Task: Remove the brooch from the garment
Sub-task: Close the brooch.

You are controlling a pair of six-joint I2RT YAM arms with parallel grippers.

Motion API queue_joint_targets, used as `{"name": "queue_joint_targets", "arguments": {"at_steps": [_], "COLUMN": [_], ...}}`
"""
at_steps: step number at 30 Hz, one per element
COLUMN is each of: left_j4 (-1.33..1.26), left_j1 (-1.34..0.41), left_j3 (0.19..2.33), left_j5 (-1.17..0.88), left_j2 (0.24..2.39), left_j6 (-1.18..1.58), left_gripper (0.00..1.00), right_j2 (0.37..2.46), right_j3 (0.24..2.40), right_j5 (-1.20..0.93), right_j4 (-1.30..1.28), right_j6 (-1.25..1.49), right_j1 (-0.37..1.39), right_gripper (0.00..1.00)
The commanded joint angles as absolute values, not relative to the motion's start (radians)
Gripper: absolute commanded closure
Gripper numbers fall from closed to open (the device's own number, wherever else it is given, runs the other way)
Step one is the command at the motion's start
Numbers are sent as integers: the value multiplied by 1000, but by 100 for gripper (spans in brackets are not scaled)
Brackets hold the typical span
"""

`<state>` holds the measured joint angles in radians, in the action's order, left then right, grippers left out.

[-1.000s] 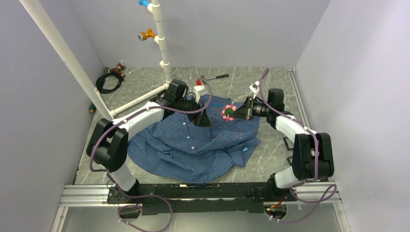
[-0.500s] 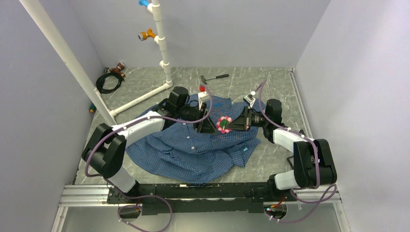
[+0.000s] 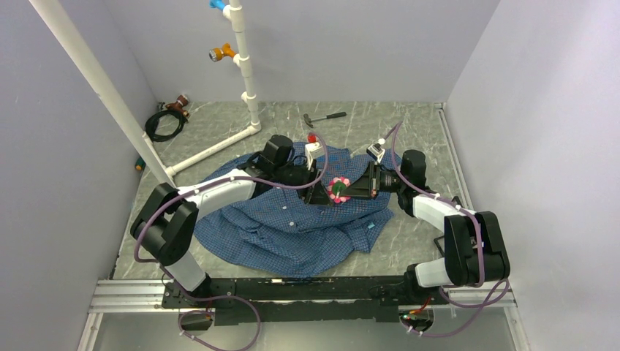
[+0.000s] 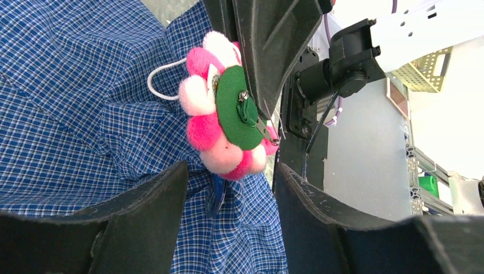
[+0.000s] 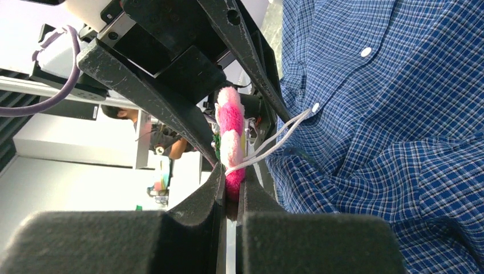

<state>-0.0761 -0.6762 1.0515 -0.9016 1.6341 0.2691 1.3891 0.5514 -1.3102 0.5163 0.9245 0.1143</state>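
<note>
The brooch (image 3: 338,188), a fluffy pink and white flower with a green felt back (image 4: 235,108), is lifted just above the garment (image 3: 292,219), a crumpled blue checked shirt on the table. My right gripper (image 3: 349,190) is shut on the brooch's lower edge (image 5: 231,142), its jaws pinching the pink fluff. A white cord loop (image 5: 274,142) hangs free from the brooch. My left gripper (image 4: 231,171) is open right beside the brooch, its fingers standing on either side of the brooch's near edge, touching nothing.
A hammer (image 3: 324,117) lies at the back of the table. A white pipe frame (image 3: 219,146) crosses the back left, with a black cable coil (image 3: 164,121) behind it. A small red object (image 3: 313,137) sits by the shirt's far edge. Walls close in on both sides.
My left arm has reached rightwards across the shirt up to the brooch. The right gripper, still holding the brooch, has come towards the front of the table.
</note>
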Motion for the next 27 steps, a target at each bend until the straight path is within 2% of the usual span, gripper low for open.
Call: {"name": "queue_joint_targets", "arguments": {"at_steps": [1, 10, 27], "left_j4": [-76, -69, -100], "left_j1": [-687, -703, -703], "left_j3": [1106, 1110, 1110], "left_j5": [-871, -868, -846], "left_j2": [1639, 1651, 1663], "left_j6": [243, 243, 314], "left_gripper": [38, 33, 37], "right_j2": [1391, 1399, 1388], "right_j3": [578, 580, 596], "right_j5": [-1330, -1323, -1318], "right_j4": [533, 537, 466], "right_j6": [946, 952, 888], "right_j1": [120, 124, 152], "right_gripper": [100, 100, 100]}}
